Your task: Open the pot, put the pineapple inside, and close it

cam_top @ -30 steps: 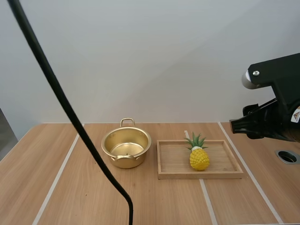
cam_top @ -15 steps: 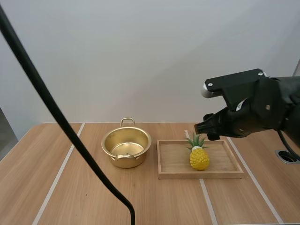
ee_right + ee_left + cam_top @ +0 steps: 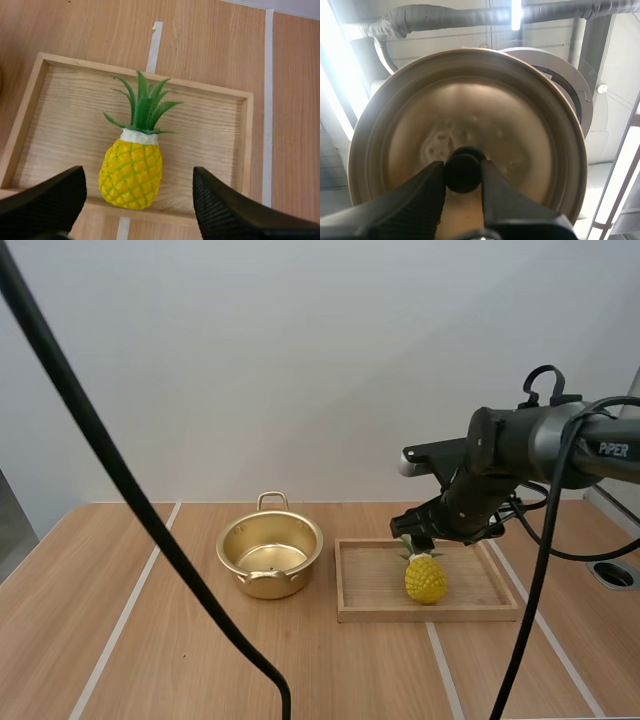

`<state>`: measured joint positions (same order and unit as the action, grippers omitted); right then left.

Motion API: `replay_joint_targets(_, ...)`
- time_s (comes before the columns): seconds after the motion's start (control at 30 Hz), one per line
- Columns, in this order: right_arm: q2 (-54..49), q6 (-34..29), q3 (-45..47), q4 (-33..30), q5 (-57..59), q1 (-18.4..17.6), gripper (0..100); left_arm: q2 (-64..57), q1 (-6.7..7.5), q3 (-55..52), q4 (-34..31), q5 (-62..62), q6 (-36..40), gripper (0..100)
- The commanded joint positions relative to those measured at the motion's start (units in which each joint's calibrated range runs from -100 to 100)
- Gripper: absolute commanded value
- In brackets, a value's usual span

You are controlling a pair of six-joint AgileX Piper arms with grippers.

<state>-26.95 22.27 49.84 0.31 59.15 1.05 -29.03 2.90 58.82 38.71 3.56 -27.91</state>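
High view: pot [image 3: 269,555] sits open on table [image 3: 120,640], so step 1 looks done. L gripper [image 3: 463,176] is clamped on the lid's black knob [image 3: 464,170], ribbed pads either side. It holds the lid [image 3: 470,105] up & away, prob. to keep the pot mouth free for loading. Pineapple [image 3: 425,577] is in wooden tray [image 3: 365,592] just right of pot, crown toward the far rim; can't tell if it stands or lies flat. R gripper [image 3: 421,540] hangs right over it w/ fingers spread wide, one each side, not touching. I'd say it's lined up to grab across the body. Pot & lid: thin gold-toned metal, shiny, round; pot has loop handles. Pineapple looks plastic, w/ bumpy yellow diamond skin & stiff green leaves. Tray: pale grained wood, low rim.
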Motion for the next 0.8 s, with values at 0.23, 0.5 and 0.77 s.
replay_joint_targets(0.23, 5.0, 0.5, -0.4, 2.4, -3.3, 0.2, 100, -0.1, 0.15, 0.2, -0.3, 1.9, 0.2, 0)
replay_joint_targets(0.5, 9.2, 0.5, -0.6, 2.9, -4.1, 0.2, 100, -0.1, 0.15, 0.2, -0.3, 4.5, 0.2, 0)
replay_joint_targets(0.77, 14.7, 4.3, -0.8, 7.7, -4.4, 0.2, 100, -0.1, 0.15, 0.2, -0.3, 4.5, 0.2, 0)
